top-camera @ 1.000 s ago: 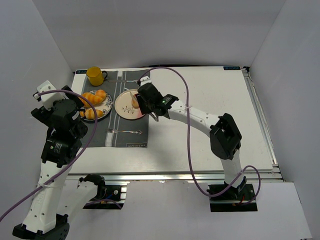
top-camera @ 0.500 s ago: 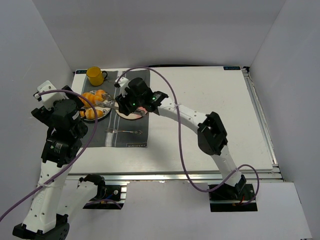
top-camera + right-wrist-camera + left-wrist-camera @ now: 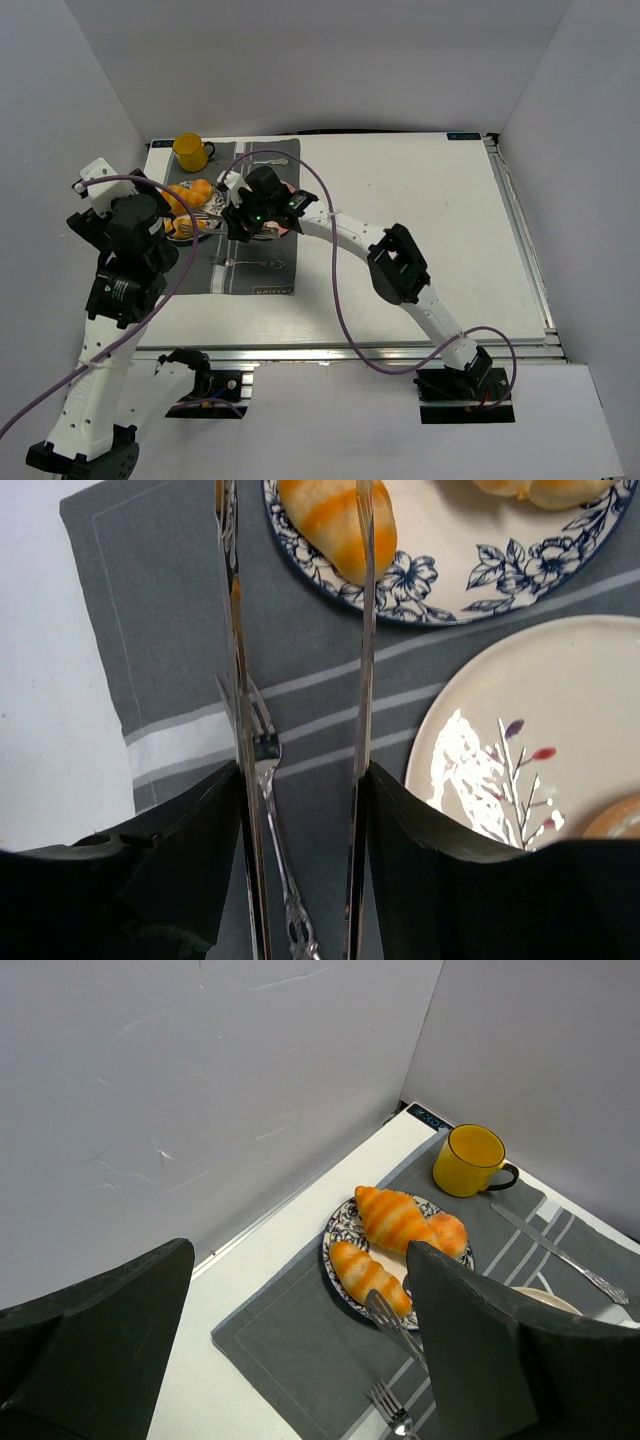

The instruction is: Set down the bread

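Several pieces of glossy golden bread [image 3: 395, 1218] lie on a blue-flowered plate [image 3: 335, 1250]: two striped rolls and a round bun [image 3: 447, 1232]. My right gripper [image 3: 303, 770] is shut on metal tongs [image 3: 365, 630]. The tong blades stand apart, their tips on either side of the nearest striped roll [image 3: 340, 520]. From above, the right gripper [image 3: 245, 215] sits just right of that plate [image 3: 205, 222]. Another bread piece [image 3: 615, 820] rests on the cream plate [image 3: 520, 730]. My left gripper [image 3: 300, 1260] hovers open and empty over the placemat's left end.
A yellow mug [image 3: 472, 1160] stands behind the flowered plate. A fork [image 3: 270, 810] lies on the grey placemat [image 3: 290, 1350] under the tongs, and a knife [image 3: 555, 1250] lies at the mat's far side. White walls close in on the left and back.
My right arm has swung left with the tongs, from over the cream plate to the flowered plate. The left arm has barely shifted.
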